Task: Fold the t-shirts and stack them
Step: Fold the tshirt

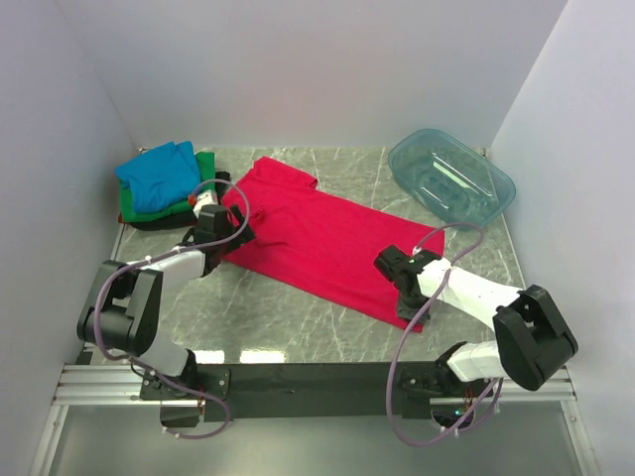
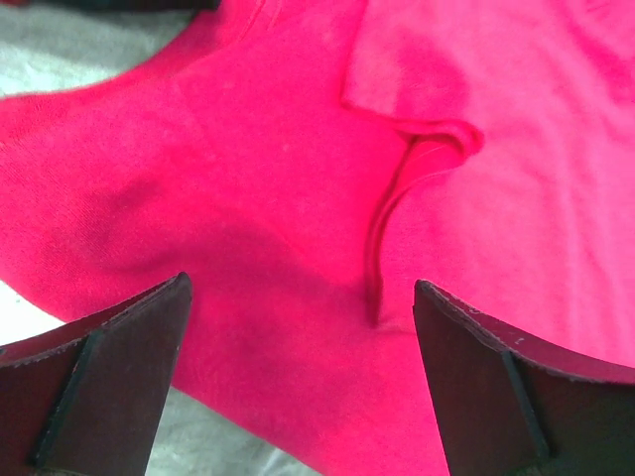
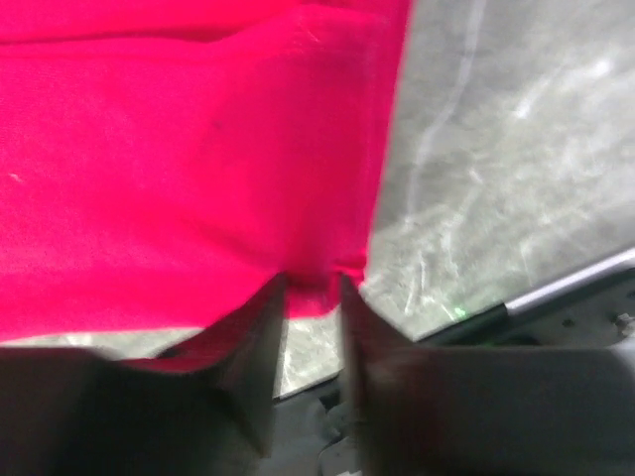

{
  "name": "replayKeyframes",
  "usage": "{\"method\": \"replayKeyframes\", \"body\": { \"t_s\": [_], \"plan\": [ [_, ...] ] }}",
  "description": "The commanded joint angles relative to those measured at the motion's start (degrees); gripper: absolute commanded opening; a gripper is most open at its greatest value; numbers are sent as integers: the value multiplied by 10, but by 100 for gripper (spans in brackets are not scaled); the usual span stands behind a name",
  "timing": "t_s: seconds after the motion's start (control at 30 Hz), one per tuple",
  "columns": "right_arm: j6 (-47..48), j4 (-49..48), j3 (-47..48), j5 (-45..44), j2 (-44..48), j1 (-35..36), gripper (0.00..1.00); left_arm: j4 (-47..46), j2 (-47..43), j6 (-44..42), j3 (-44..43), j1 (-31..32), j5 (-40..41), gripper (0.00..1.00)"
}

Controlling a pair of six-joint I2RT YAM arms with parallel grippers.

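A bright red-pink t-shirt (image 1: pixel 317 243) lies spread flat and slanted across the marble table. My left gripper (image 1: pixel 233 230) hovers over its left sleeve end, jaws wide open; in the left wrist view the gripper (image 2: pixel 300 288) has only red cloth (image 2: pixel 248 178) and a curled hem fold (image 2: pixel 397 188) between the fingers. My right gripper (image 1: pixel 392 266) is at the shirt's near right corner. In the blurred right wrist view its fingers (image 3: pixel 311 283) stand a narrow gap apart with the shirt's hem corner (image 3: pixel 317 293) between the tips. A blue t-shirt (image 1: pixel 159 174) tops green (image 1: pixel 205 164) and black (image 1: pixel 149 223) ones at the back left.
A clear teal plastic tub (image 1: pixel 451 183) stands at the back right. White walls close in the table on three sides. The black mounting rail (image 1: pixel 298 382) runs along the near edge. Bare marble (image 3: pixel 496 149) shows right of the shirt's corner.
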State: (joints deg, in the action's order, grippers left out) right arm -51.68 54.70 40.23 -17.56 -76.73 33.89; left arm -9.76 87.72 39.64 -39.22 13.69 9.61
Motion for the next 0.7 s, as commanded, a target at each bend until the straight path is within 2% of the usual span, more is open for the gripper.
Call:
{"method": "replayKeyframes", "body": {
  "t_s": [0.0, 0.03, 0.1, 0.27, 0.37, 0.67],
  "plan": [
    [-9, 45, 48, -41, 35, 5, 41, -5, -48, -7, -6, 10, -6, 99],
    [0, 47, 58, -42, 46, 6, 50, -2, -54, -10, -9, 14, 1, 99],
    [10, 52, 99, -50, 57, 7, 58, 12, -61, -17, -24, 34, 20, 99],
    [68, 32, 186, -62, 76, 7, 60, 34, -26, -28, -64, 54, 34, 98],
    [98, -8, 201, -52, 70, 8, 60, 32, 6, -32, -75, 62, 41, 95],
    [139, -92, 154, -7, 76, 8, 60, 50, 62, -49, -129, 103, 80, 76]
  ]
}}
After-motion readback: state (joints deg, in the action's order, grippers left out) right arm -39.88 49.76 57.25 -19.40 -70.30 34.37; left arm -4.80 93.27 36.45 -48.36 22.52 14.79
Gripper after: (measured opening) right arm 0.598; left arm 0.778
